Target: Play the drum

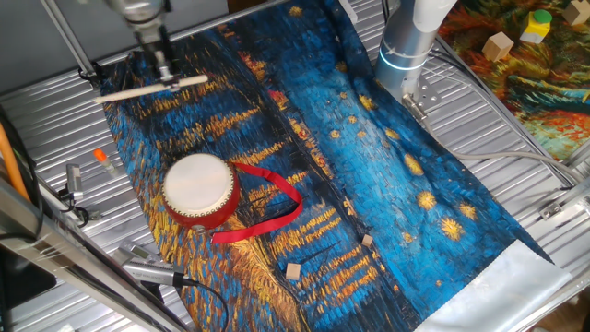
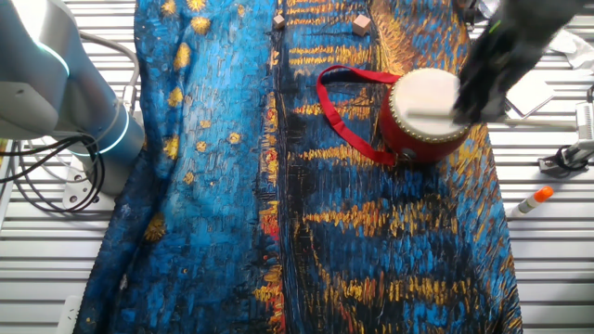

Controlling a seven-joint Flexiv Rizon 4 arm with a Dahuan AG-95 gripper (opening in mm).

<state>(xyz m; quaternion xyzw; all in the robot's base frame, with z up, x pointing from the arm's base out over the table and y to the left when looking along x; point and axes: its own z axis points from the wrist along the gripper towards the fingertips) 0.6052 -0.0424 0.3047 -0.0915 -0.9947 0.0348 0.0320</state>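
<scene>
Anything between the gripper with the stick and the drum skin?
Nothing visible. The gripper holds the stick above the cloth, apart from the drum; only bare cloth lies between. The red ribbon trails off the drum's other side.

Ribbed metal table [image 1: 516, 120] carries a blue-and-gold painted cloth [image 1: 387, 184]. An orange-capped marker [image 2: 531, 200] lies on bare metal beside it.

My counter [image 1: 55, 97] is ribbed grey metal, draped with a blue and gold painted cloth [image 1: 387, 184]. A second, orange-toned cloth [image 1: 544, 83] lies at the far corner under even light.
</scene>
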